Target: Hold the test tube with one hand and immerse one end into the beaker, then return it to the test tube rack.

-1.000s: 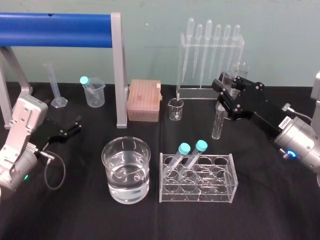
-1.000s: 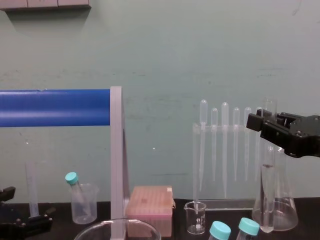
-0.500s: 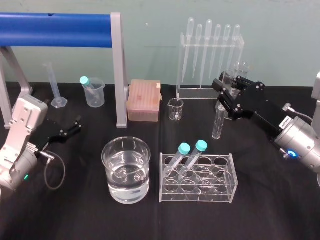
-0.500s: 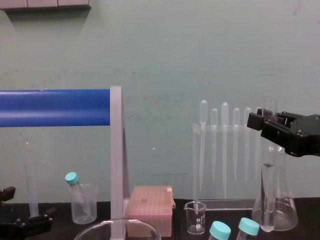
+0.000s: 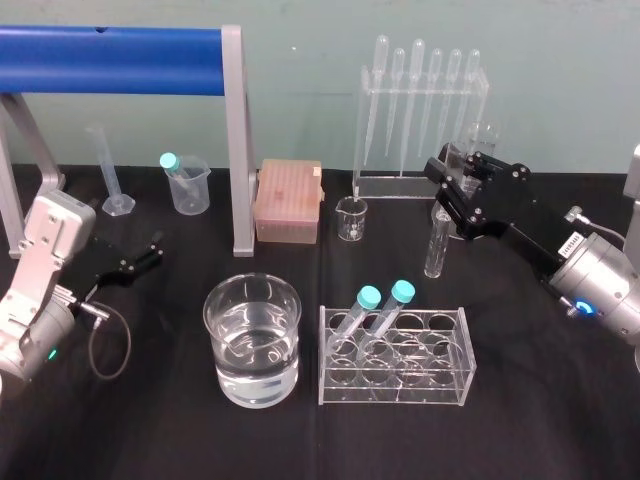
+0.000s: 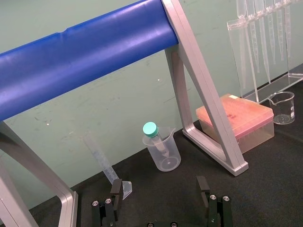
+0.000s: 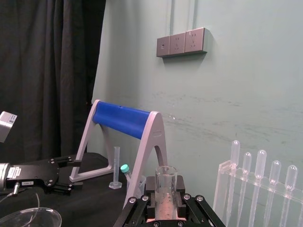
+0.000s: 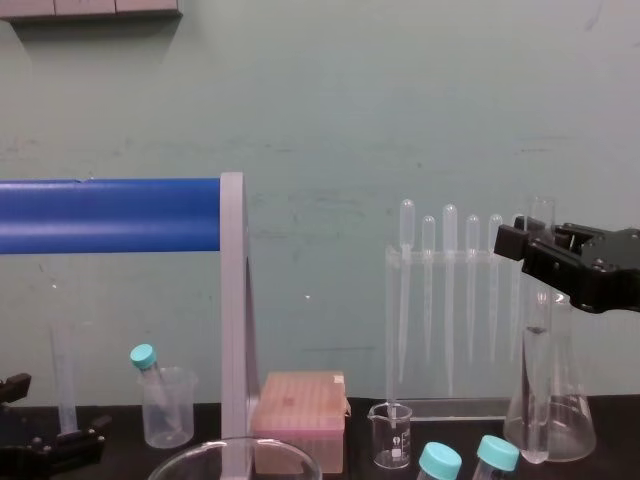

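Grip comes first: the right gripper (image 5: 452, 198) is clamped on the test tube (image 5: 435, 245) near its upper part, over the right rear of the tabletop (image 5: 550, 420), just in front of the pipette stand (image 5: 420, 120). The tube's long axis is close to vertical, with the open mouth up above the jaws and the round end down; we cannot tell whether that end touches the cloth. To do this step well, we judge the tube should travel upright, high enough to clear the rack (image 5: 397, 378), towards the beaker (image 5: 250, 380) near the front edge left of centre, then descend inside the rim without knocking the glass. The left gripper (image 5: 140, 258) lies parked by the left edge, fingers spread wide.
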Controlling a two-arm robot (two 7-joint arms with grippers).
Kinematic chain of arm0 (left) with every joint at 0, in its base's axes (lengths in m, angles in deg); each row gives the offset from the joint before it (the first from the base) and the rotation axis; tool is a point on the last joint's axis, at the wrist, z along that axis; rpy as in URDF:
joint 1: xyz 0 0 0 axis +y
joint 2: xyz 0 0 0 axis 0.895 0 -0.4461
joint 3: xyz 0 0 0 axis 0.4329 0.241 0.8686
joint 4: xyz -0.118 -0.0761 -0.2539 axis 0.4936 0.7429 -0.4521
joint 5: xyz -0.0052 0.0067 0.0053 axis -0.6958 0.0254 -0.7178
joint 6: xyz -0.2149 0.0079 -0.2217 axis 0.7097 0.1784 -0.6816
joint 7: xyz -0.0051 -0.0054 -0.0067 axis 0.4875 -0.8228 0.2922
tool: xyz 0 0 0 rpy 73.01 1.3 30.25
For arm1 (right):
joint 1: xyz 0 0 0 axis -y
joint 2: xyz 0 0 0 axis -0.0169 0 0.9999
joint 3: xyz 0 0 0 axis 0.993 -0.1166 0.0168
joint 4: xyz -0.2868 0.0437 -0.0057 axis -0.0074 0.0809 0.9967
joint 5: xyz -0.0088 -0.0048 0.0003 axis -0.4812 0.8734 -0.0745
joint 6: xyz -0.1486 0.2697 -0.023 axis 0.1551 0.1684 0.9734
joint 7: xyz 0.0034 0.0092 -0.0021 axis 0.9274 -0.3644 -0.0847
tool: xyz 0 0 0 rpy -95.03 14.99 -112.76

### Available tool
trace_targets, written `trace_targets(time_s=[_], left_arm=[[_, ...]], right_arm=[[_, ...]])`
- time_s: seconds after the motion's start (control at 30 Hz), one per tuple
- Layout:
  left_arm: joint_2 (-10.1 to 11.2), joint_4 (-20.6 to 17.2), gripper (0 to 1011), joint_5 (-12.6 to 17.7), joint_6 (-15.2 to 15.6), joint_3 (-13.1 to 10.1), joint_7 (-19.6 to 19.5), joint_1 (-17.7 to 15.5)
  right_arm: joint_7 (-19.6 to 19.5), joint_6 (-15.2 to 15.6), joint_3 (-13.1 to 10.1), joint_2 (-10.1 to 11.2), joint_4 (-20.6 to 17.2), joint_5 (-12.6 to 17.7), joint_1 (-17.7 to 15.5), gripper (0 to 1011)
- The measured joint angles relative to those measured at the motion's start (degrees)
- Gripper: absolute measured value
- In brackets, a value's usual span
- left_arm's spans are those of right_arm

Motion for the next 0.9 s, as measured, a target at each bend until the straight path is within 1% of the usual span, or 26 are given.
trace_targets(time_s=[0.73, 0.83, 0.9], left_arm=[[0.0, 0.0, 1000, 0.0, 0.0, 0.0, 0.0, 0.0], [0.0, 0.0, 1000, 0.0, 0.0, 0.0, 0.0, 0.0], [0.0, 0.0, 1000, 0.0, 0.0, 0.0, 0.0, 0.0]], right_arm=[[0.1, 0.1, 0.0, 0.0, 0.0, 0.0, 0.0, 242], [1.2, 0.0, 0.2, -0.1, 0.3, 0.0, 0.7, 242], [2.8, -0.2, 0.5, -0.4, 0.9, 0.4, 1.8, 242]])
